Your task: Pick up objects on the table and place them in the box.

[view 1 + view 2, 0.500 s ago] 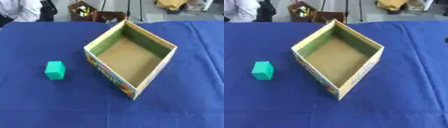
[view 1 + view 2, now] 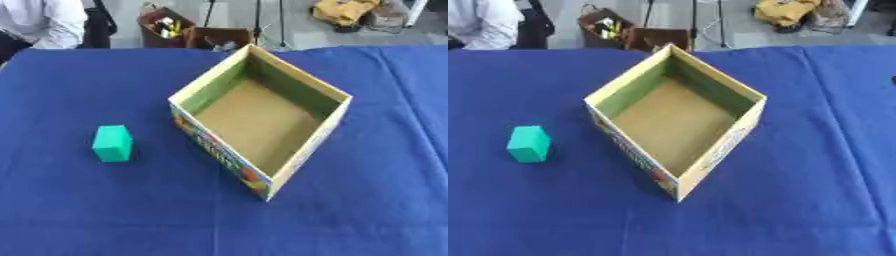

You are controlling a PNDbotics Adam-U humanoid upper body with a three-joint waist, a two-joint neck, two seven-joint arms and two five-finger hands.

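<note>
Blue-clothed surface (image 2: 367, 210) before a cluttered room floor; no robot hand is in view, so its state cannot be told.
Green block (image 2: 112, 143) lies left of the empty cardboard box (image 2: 302, 150), well apart. Approach from above, clear the near wall, release inside.

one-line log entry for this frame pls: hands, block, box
hands: none in view | green block: on blue tablecloth, left of box, apart from it | box: open, nothing inside | task: not started
</note>
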